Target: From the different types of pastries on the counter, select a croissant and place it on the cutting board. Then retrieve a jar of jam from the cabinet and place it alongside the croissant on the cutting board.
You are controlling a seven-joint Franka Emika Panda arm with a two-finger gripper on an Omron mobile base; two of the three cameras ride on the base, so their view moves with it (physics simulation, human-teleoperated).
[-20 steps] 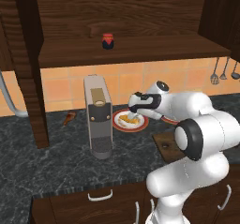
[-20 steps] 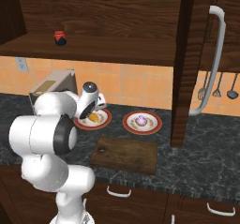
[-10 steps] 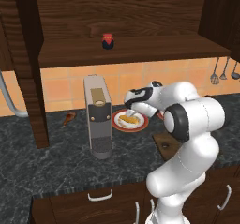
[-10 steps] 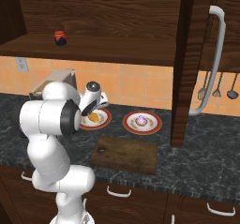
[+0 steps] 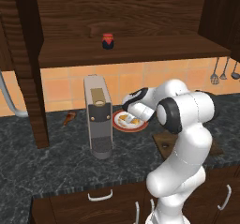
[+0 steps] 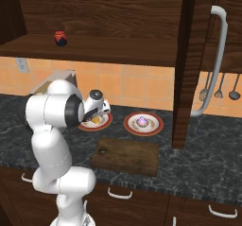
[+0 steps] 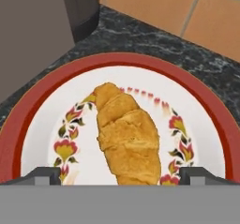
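Nothing is done yet: the jaws (image 7: 120,174), spread wide apart and empty, straddle the croissant (image 7: 127,136) on its plate (image 7: 42,106), cutting board (image 6: 126,155) bare, jam jar (image 5: 108,41) shelved.

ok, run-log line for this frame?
phase: pre-grasp | tool: open, above croissant | croissant: on plate | cutting board: bare | jam jar: on cabinet shelf

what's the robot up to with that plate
The arm has its open tool poised over the croissant, which lies on a red-rimmed plate on the counter; nothing is gripped yet. The cutting board is bare, the cupcake sits on its own plate, and the jam jar is on the cabinet shelf.
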